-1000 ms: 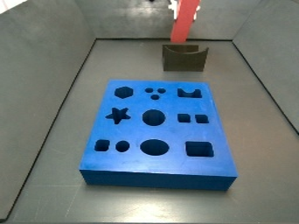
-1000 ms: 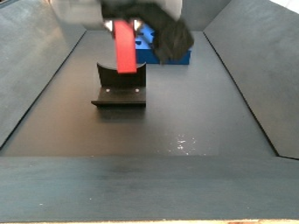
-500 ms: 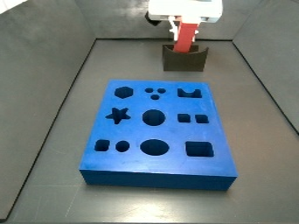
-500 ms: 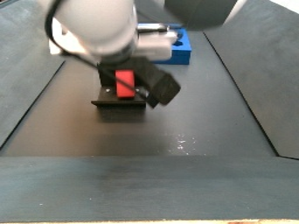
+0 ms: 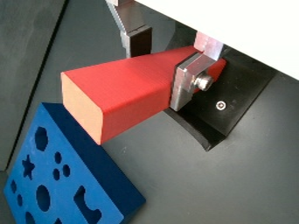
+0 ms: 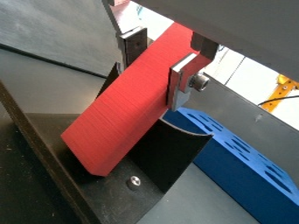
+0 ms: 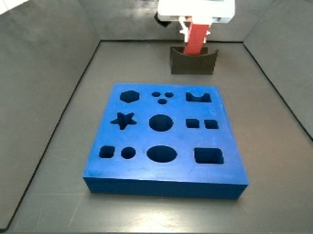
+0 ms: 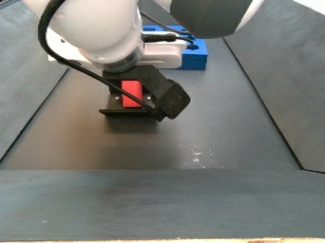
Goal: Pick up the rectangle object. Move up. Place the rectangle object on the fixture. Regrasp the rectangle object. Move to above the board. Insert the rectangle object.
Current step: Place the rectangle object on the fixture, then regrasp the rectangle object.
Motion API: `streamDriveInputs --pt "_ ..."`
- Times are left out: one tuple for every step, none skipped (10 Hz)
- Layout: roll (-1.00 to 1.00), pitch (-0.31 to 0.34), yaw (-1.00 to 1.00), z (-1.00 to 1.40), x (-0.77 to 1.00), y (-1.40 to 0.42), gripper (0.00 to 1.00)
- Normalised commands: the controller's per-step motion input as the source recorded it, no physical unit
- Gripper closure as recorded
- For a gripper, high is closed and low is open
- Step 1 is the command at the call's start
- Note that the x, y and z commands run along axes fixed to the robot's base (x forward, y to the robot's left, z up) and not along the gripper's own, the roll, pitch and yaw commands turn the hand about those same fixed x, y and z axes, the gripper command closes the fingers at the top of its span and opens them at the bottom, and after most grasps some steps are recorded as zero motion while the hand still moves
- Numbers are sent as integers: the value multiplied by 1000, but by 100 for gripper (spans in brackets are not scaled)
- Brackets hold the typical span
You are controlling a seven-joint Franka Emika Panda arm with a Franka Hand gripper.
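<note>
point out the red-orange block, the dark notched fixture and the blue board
red-orange rectangular block [image 5: 122, 87], wrist view, long side face
dark notched fixture [image 7: 193, 62], side view, front face
blue board with cutouts [image 7: 164, 137], side view, top surface

In a side view the board [image 7: 166, 139] lies flat in the middle of the floor [image 7: 49, 174], with the fixture [image 7: 193, 61] behind it, near the back wall. The block [image 7: 195, 39] stands tilted in the fixture's notch, and the tool [image 7: 196, 25] is directly above, its fingers [image 5: 187, 80] on either side of the block.
</note>
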Motion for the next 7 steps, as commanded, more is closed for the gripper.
streamDriveInputs --pt "0 0 0 0 0 0 0" --pt "-5 -64 -33 1000 0 0 0" --pt "2 -56 -21 1000 -8 3 0" --pt "27 -34 9 1000 -28 1 0" --pt "44 -17 28 1000 -33 -6 0" --pt "52 10 39 1000 -41 -3 0" --pt "53 30 40 876 -42 -2 0"
